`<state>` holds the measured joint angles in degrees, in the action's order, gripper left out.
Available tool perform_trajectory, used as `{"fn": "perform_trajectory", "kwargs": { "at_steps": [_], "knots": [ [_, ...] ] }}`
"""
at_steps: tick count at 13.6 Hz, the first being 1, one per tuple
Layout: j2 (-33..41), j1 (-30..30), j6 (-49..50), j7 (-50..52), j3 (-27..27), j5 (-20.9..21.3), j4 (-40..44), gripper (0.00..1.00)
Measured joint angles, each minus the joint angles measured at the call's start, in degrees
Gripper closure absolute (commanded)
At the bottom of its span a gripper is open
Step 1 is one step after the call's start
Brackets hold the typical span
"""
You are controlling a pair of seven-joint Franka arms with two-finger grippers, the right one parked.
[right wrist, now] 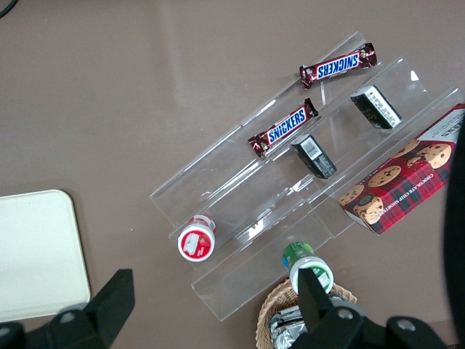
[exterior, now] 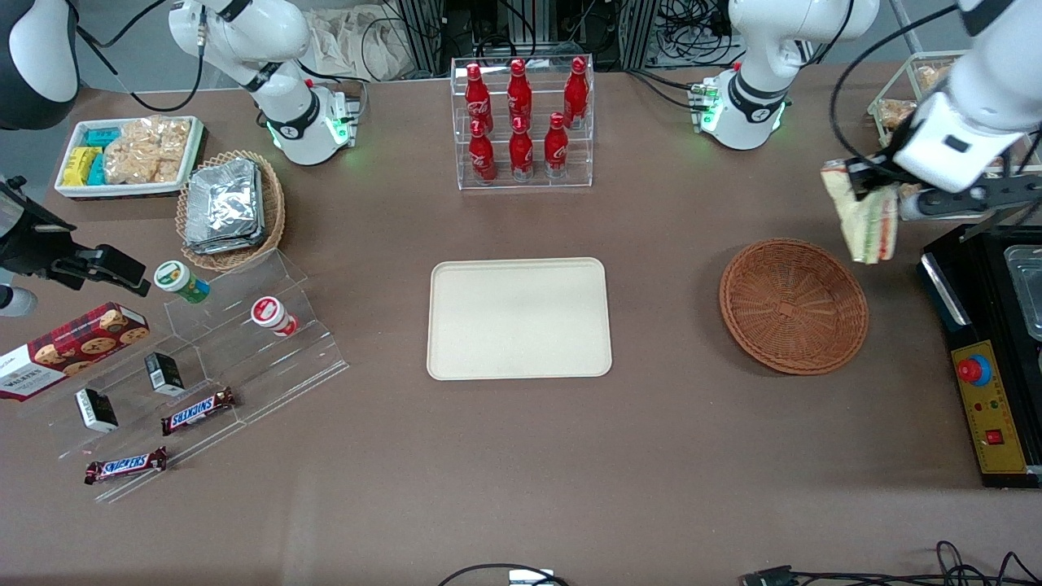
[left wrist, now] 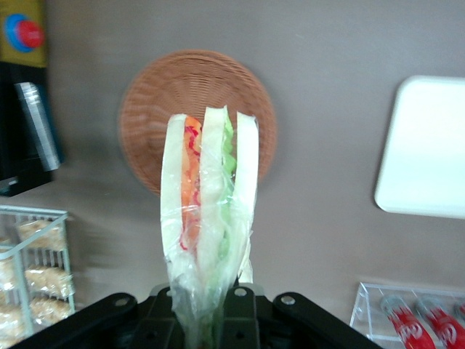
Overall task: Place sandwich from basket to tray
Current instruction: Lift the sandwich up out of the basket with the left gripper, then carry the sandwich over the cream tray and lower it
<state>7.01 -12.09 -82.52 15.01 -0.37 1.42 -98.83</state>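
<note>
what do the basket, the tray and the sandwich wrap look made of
Basket: reddish-brown woven wicker, strands visible. Tray: cream, matte, smooth, likely plastic or fibre. The sandwich, held above the table in the gripper: clear glossy film, probably plastic.

A sandwich (left wrist: 207, 218) of soft white bread sits in thin, glossy, crinkled clear plastic wrap, clamped by the matt black gripper (left wrist: 211, 320) above the table. The basket (exterior: 794, 305) is rough reddish-brown woven wicker. The tray (exterior: 519, 318) looks like smooth, matt cream plastic. The tabletop (exterior: 521, 472) is a flat, matt brown surface.
</note>
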Motion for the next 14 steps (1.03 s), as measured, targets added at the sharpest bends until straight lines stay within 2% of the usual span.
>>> {"fn": "perform_trajectory", "kwargs": {
  "at_steps": [4,8,11,14],
  "knots": [
    [-3.9,-0.4,0.0,4.1,-10.2,-3.7,2.4,0.86],
    [-10.8,-0.6,-1.7,12.9,-19.8,-3.8,7.1,0.84],
    [-14.0,-0.5,-6.5,13.6,-20.6,-3.7,6.4,0.83],
    [-16.0,-0.4,-16.5,13.6,-20.8,-2.5,0.7,0.83]
  ]
}}
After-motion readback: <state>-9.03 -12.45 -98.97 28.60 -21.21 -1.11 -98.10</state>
